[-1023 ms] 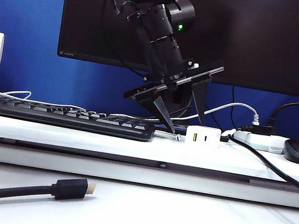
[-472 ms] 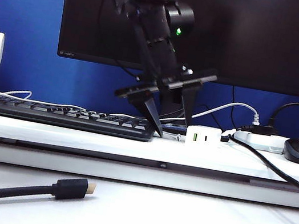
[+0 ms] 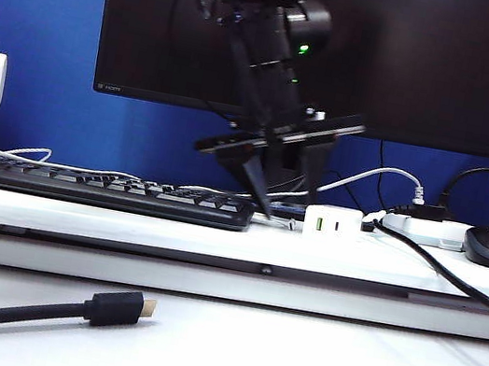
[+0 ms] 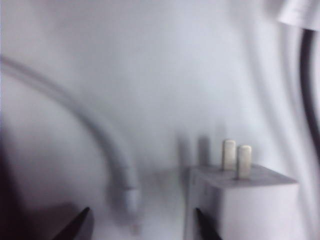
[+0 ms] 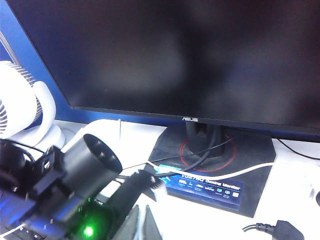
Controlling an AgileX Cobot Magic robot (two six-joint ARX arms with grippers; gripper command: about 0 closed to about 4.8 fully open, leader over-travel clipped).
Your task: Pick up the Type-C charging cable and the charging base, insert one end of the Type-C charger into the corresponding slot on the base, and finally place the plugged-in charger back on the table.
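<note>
Fingers [image 4: 80, 226] of the left gripper [image 4: 140, 227] stand apart around the thin white cable's [image 4: 107, 145] end, beside the small white block charger [image 4: 245, 200]; the right gripper is unseen, clenched.

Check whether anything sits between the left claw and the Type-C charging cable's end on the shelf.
Nothing visible does. The left claw hangs open over the Type-C charging cable, whose end lies between its fingertips. The charging base sits close beside one fingertip, not in the path. The right claw is out of view.
</note>
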